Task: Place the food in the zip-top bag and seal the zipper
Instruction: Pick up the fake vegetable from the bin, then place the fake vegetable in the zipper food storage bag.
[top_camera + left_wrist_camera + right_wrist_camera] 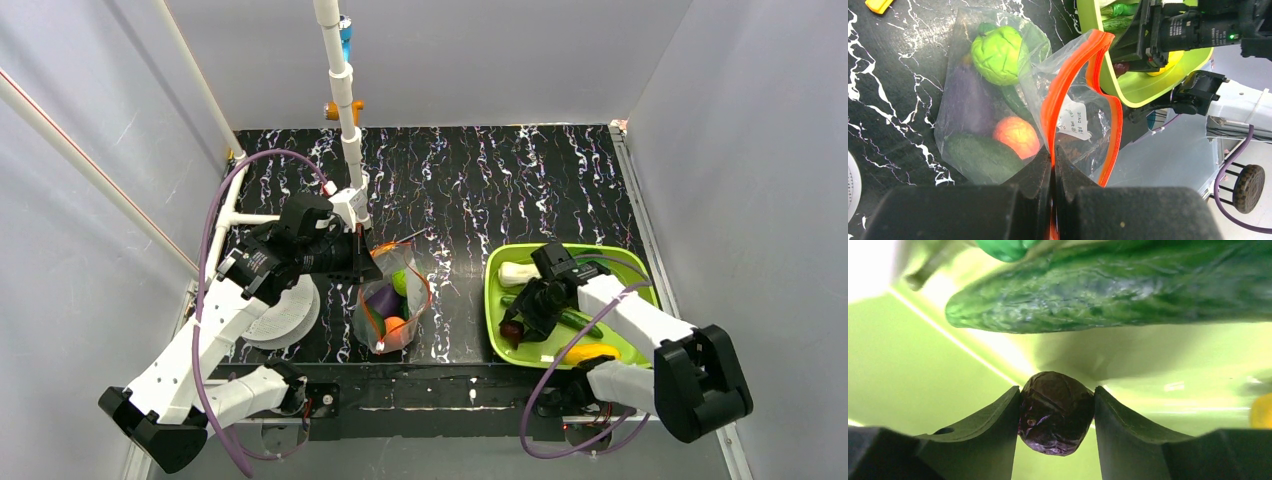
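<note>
Crinkly clear plastic bag point(1079, 94); wrinkled, glossy dark plum point(1055, 412).

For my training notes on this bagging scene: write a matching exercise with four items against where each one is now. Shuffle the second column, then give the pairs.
1 plum
2 peach
3 zipper
4 cucumber beside the plum

A inside the zip-top bag
B lying free in the green tray
C between the fingers of the right gripper
D pinched in the shut left gripper

Pairs: 1-C, 2-A, 3-D, 4-B
</note>
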{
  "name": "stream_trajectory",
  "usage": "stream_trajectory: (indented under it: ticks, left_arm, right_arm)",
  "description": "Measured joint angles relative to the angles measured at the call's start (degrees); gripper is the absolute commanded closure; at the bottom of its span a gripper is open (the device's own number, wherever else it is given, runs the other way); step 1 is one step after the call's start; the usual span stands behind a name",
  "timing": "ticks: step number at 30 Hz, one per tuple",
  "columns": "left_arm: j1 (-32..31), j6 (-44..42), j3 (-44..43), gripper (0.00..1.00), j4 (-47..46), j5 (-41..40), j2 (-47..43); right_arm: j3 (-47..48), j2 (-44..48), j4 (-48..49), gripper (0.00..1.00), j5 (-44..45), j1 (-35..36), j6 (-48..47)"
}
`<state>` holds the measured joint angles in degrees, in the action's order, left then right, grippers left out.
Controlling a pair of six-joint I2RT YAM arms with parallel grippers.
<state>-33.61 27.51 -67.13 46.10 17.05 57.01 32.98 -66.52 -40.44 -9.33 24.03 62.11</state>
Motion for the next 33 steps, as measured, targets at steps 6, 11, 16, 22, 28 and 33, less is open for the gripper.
stream_trajectory:
  ticks: [6, 11, 16, 22, 28, 33]
  left_arm:
    - [0.0, 0.0, 0.1, 1.00, -0.2, 0.2, 0.0]
    - [0.0, 0.2, 1.2, 1.00, -0.7, 0.3, -0.4]
    - [0.0, 0.4, 2.1, 1.00, -0.9, 0.4, -1.3]
    - [0.0, 0.7, 2.7, 1.00, -1.8, 1.0, -1.5]
    - [0.0, 0.8, 3.2, 1.00, -2.5, 1.4, -1.5]
    - [0.0, 0.9, 4.2, 1.00, -2.8, 1.5, -1.6]
  right_arm:
    - [5.8, 1.4, -4.3, 0.65, 9.6, -0.4, -3.6]
    - [8.1, 5.4, -4.4, 0.68, 10.8, -0.7, -9.2]
    - [7.6, 15.9, -0.1, 0.75, 5.2, -0.7, -14.3]
    - [7.4, 20.9, 6.1, 0.77, -2.5, -0.4, -17.7]
    - [9.8, 18.9, 10.6, 0.76, -5.2, 8.9, -18.5]
    - [20.0, 16.1, 18.6, 0.73, -5.6, 25.7, -20.6]
